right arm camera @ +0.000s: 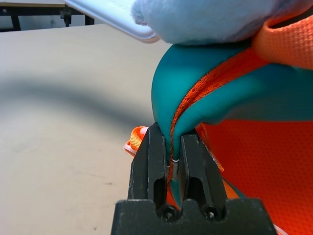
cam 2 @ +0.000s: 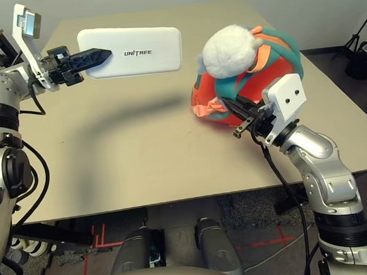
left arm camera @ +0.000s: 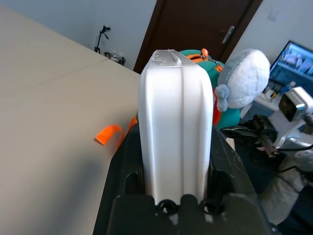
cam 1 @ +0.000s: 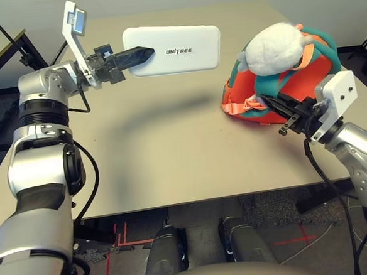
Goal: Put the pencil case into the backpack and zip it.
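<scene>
— What sat closest, on the left?
— The left gripper (cam 1: 134, 56), raised above the table (cam 1: 160, 158), its two black fingers clamped on one end of the pencil case (cam 1: 180, 48). The case stretched away from the fingertips toward the backpack (cam 1: 280, 83), clear of the tabletop.
— And on the right?
— The right gripper (right arm camera: 169, 161) was pinched tight on the backpack's teal trim (right arm camera: 195, 98), with the plush toy (cam 1: 275, 48) just above its fingers.

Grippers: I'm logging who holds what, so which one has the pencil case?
The left gripper: its fingers clamp one end of the white pencil case, held above the table. The right gripper instead pinches the backpack's teal edge.
</scene>
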### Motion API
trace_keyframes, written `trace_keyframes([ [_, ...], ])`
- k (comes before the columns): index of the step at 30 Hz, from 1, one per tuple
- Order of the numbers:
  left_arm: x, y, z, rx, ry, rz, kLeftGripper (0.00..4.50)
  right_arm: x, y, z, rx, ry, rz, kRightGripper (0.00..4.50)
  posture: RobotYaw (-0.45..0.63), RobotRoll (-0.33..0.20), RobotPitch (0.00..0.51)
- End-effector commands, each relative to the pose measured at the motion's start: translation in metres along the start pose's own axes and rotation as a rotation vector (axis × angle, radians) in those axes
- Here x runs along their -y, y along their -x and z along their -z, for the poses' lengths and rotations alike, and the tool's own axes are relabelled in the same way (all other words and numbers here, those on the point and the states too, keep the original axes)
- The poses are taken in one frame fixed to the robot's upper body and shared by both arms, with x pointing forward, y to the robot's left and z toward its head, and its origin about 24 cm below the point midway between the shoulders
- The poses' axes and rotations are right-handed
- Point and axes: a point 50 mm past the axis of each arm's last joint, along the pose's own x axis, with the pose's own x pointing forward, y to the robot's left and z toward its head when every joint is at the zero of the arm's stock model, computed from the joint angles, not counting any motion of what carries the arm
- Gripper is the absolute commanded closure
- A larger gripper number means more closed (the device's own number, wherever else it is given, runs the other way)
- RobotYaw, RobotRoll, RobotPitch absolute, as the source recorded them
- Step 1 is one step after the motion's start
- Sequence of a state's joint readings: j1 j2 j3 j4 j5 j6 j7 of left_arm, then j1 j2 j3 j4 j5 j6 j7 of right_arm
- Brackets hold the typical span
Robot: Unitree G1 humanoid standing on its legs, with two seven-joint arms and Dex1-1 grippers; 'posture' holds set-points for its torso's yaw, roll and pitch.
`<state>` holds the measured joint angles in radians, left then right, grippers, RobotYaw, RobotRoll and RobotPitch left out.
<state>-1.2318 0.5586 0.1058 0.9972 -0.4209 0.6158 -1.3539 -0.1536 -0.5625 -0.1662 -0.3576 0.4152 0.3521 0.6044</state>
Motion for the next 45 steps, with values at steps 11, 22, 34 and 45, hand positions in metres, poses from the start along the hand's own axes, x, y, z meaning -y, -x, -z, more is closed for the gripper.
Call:
trace_keyframes([
  [11,0.001,-0.035,-0.004,0.000,-0.304,0.036,3.11,-0.007,-0.003,-0.006,0.008,0.021,-0.115,4.47,-0.23,0.000,0.040],
  [22,0.000,-0.033,-0.010,0.034,-0.303,0.016,3.11,-0.009,-0.001,-0.036,0.038,0.050,-0.246,4.47,-0.24,0.000,0.037],
  [34,0.001,-0.016,-0.017,0.056,-0.290,0.032,3.11,-0.013,0.002,-0.044,0.000,0.036,-0.328,4.47,-0.24,0.000,0.041],
  [45,0.015,0.002,-0.020,-0.042,-0.281,0.172,3.11,-0.011,0.010,-0.029,-0.062,0.012,-0.314,4.47,-0.24,0.000,0.047],
])
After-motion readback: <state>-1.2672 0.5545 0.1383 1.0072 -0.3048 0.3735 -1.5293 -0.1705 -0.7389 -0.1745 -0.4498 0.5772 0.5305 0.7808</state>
